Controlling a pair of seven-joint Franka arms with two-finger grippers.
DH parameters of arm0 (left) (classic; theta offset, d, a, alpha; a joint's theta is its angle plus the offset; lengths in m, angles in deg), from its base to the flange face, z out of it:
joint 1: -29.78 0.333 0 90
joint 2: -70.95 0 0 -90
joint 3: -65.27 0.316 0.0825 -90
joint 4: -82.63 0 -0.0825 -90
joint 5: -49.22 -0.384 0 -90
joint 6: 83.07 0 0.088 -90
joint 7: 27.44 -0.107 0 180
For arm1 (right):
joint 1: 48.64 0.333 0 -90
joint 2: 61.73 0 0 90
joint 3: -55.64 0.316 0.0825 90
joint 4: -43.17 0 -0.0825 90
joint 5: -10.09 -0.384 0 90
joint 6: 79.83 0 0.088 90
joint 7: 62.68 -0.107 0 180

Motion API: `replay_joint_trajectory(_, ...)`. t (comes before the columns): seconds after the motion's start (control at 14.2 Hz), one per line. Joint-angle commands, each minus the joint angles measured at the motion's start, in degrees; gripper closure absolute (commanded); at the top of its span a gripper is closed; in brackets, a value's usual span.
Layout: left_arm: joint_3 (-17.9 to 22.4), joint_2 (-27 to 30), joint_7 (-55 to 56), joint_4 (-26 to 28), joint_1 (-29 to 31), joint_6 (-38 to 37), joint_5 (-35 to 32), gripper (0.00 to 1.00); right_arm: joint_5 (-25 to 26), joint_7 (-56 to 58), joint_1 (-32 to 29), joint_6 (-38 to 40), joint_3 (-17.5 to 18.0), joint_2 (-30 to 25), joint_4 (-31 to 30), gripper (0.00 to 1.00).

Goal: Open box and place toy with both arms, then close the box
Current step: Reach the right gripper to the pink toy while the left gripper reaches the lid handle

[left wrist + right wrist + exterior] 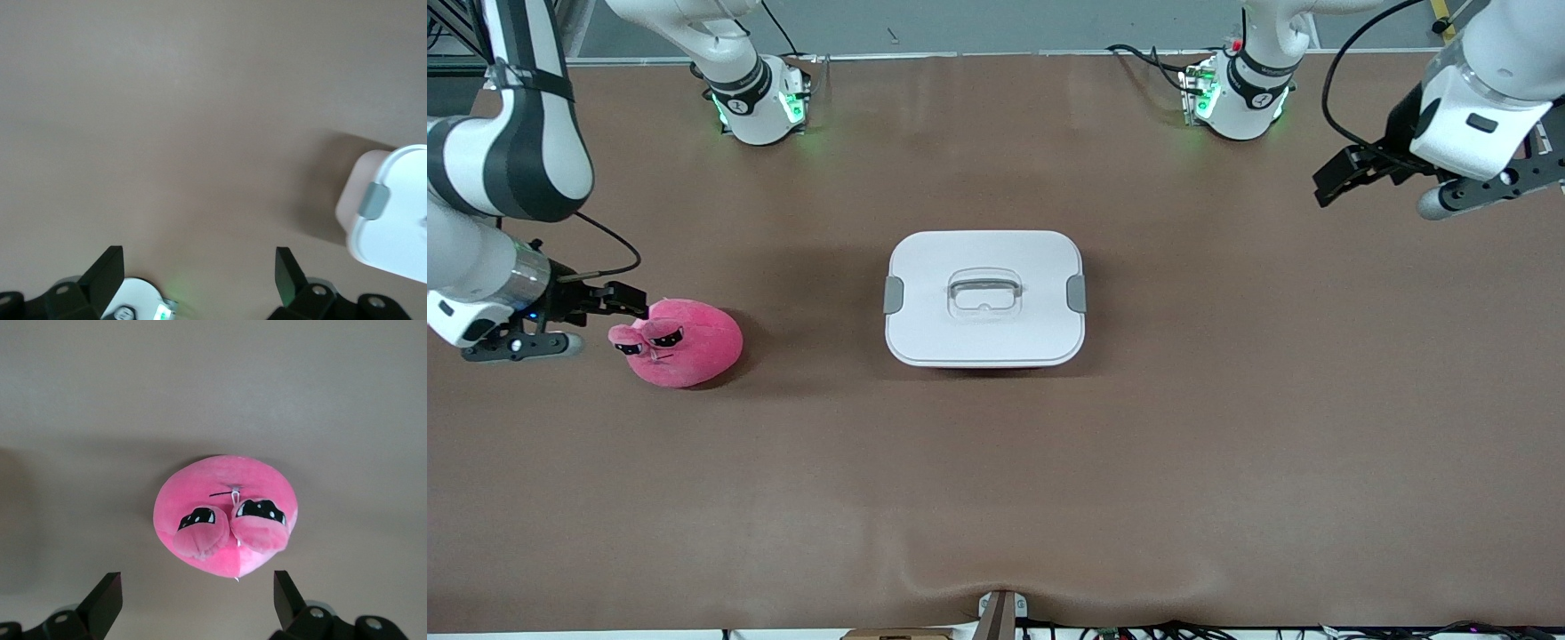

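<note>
In the front view, the box (984, 298) is sitting in the middle of the brown counter (996, 480) with its white lid (984, 267) on and both grey clips (893, 294) lying against its sides, so nothing is opened yet. The right tool (605, 300) is hanging well above the counter with its fingers spread and nothing between them, and the toy (680, 342) is lying just in front of it, toward the box. The left tool (1347, 173) is moving released over bare counter at its own arm's end, well apart from the box.

In the left wrist view, the left tool (199, 270) is showing both fingers (107, 270) wide apart with counter and part of a white arm's base between them. One corner of the box (390, 213) and a single clip (372, 200) are lying ahead of it and off to one side. To do the opening well, this tool would probably need to swing until that clip sits between its fingers, then lift the clip squarely, not drag the box.

In the right wrist view, the right tool (198, 590) is standing released, and the toy (225, 513) is resting on the counter just ahead of the fingertips, roughly centred, eyes (260, 510) facing the tool. It looks soft, so a grip across its round body, clear of the bulging eyes, should hold better. The clips should likely come undone first.
</note>
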Motion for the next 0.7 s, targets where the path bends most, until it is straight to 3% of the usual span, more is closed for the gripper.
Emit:
replay_joint_trajectory(0.0, -1.9, -0.3, 6.6, -1.0, 0.1, -1.1, 2.5, 0.00, -0.3, 1.3, 2.0, -3.2, -0.5, -0.2, -3.4, 0.00)
replay_joint_trajectory(0.49, -11.2, -1.8, 25.8, -1.3, 0.0, 0.2, 2.9, 0.00, -0.3, 5.7, 1.7, -4.2, -0.5, 1.6, -4.7, 0.00)
replay_joint_trajectory(0.63, -12.6, -3.3, 34.2, -1.5, 0.0, 0.7, 6.6, 0.00, -0.3, 5.8, 1.7, -4.2, -0.5, 2.5, -4.7, 0.00)
